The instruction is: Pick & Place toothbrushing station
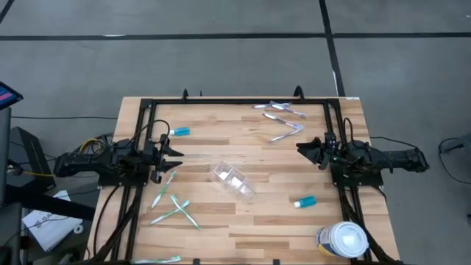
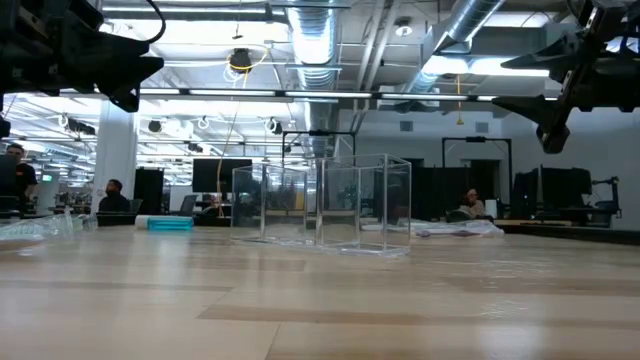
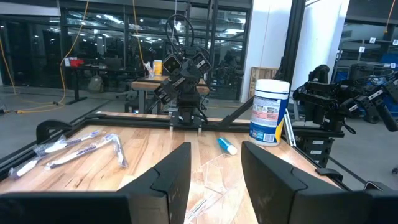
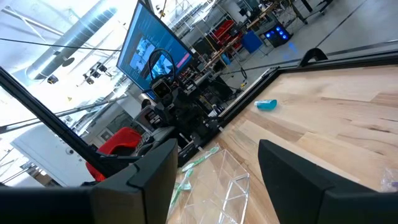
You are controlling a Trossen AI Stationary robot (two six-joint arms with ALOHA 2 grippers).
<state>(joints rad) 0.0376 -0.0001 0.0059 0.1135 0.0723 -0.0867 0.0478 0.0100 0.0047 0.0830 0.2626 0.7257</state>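
The toothbrushing station (image 1: pixel 234 182) is a clear plastic holder with compartments, resting on the wooden table's middle; it shows in the low view (image 2: pixel 322 204), the left wrist view (image 3: pixel 214 180) and the right wrist view (image 4: pixel 217 183). My left gripper (image 1: pixel 175 157) is open and empty, above the table left of the holder. My right gripper (image 1: pixel 303 148) is open and empty, above the table right of the holder. Several toothbrushes (image 1: pixel 174 207) lie at the near left.
Wrapped toothbrushes (image 1: pixel 283 118) lie at the far middle-right. A teal tube (image 1: pixel 179 132) lies at the far left, another (image 1: pixel 305 202) at the near right. A white-lidded round tub (image 1: pixel 343 239) stands at the near right corner. People show in the room behind.
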